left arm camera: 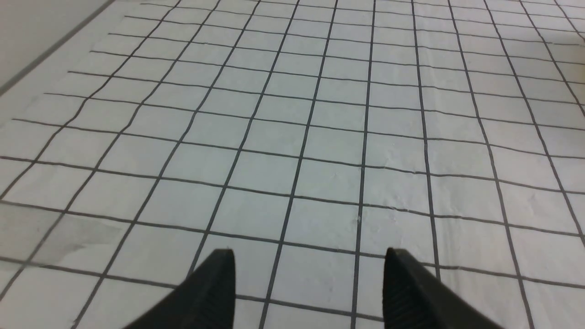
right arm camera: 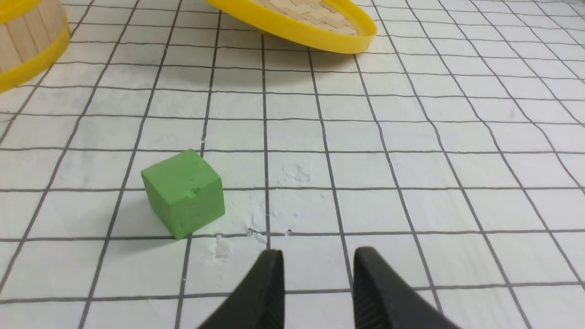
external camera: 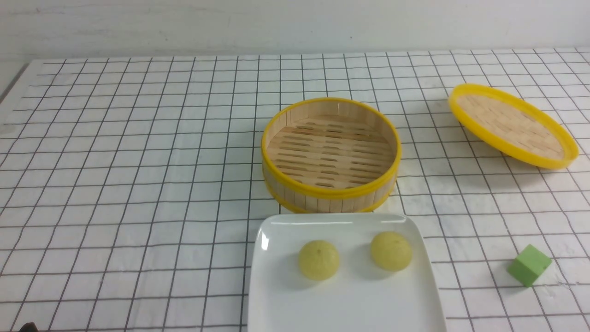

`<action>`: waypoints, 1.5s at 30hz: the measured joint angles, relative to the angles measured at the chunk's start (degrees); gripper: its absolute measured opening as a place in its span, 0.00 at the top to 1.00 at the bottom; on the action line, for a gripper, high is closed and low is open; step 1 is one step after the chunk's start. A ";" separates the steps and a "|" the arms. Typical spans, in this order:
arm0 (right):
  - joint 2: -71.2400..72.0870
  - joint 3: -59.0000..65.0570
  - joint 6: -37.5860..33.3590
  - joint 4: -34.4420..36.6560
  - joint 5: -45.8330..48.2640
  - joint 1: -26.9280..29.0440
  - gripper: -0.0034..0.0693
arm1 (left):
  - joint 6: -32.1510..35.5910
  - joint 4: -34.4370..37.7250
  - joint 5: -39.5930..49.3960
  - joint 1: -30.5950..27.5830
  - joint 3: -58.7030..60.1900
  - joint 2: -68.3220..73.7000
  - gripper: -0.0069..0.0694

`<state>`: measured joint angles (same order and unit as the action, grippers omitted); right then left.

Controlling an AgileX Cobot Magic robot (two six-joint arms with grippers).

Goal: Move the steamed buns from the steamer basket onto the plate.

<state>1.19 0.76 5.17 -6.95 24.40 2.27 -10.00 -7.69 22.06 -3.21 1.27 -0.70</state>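
The large glossy white square plate [external camera: 345,299] carries both pale yellow-green steamed buns [external camera: 318,259] [external camera: 391,250], well apart from either of my grippers. The round bamboo steamer basket [external camera: 330,152] sits empty just behind it. The shallow yellow-rimmed woven lid [right arm camera: 301,18] lies ahead of my right gripper [right arm camera: 317,262], jaws parted, empty; the green foam cube [right arm camera: 183,193] is near. My left gripper [left arm camera: 308,260] gapes wide, empty.

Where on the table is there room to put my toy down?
The widest bare patch is the checked cloth left of the steamer basket and plate. Another lies between the basket, the lid and the green cube. It's crowded where basket meets plate; two steamed buns sit there.
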 joint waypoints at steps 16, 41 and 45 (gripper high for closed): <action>0.00 0.00 0.00 0.00 0.00 0.00 0.62 | 0.00 -0.63 0.00 0.00 0.00 0.00 0.33; 0.00 0.04 0.00 0.00 0.00 0.00 0.62 | 0.00 -0.89 0.00 0.00 0.00 0.00 0.33; 0.00 0.04 0.00 0.00 0.00 0.00 0.62 | 0.00 -0.89 0.00 0.00 0.00 0.00 0.33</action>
<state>1.19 0.80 5.17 -6.95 24.40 2.27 -10.00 -8.58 22.06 -3.21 1.27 -0.70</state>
